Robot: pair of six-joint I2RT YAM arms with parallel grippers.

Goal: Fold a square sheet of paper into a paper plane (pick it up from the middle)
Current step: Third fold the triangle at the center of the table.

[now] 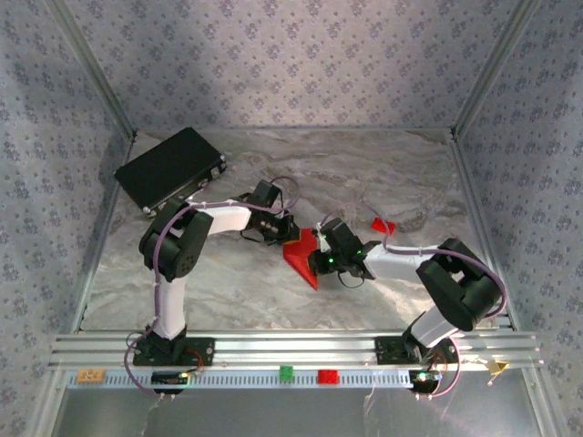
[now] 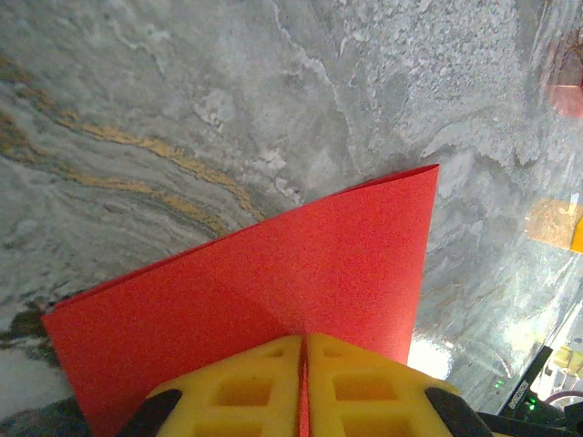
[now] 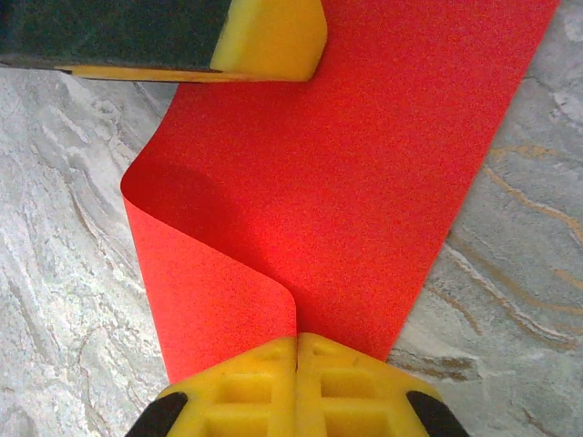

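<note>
Sheet of red paper (image 1: 301, 255): mid-bench (image 1: 228, 291), between the two arms, one side rolled over in a soft curl. Left fingers (image 2: 255, 391): together, clamped on one edge of the sheet. Right fingers (image 3: 255, 391): together, clamped on the opposite edge, beside the curl. Black box (image 1: 171, 167): far left corner, well apart. Small red block (image 1: 383, 225): just beyond the right arm. Green block (image 1: 286, 372), second red block (image 1: 327, 376): near rail.
</note>
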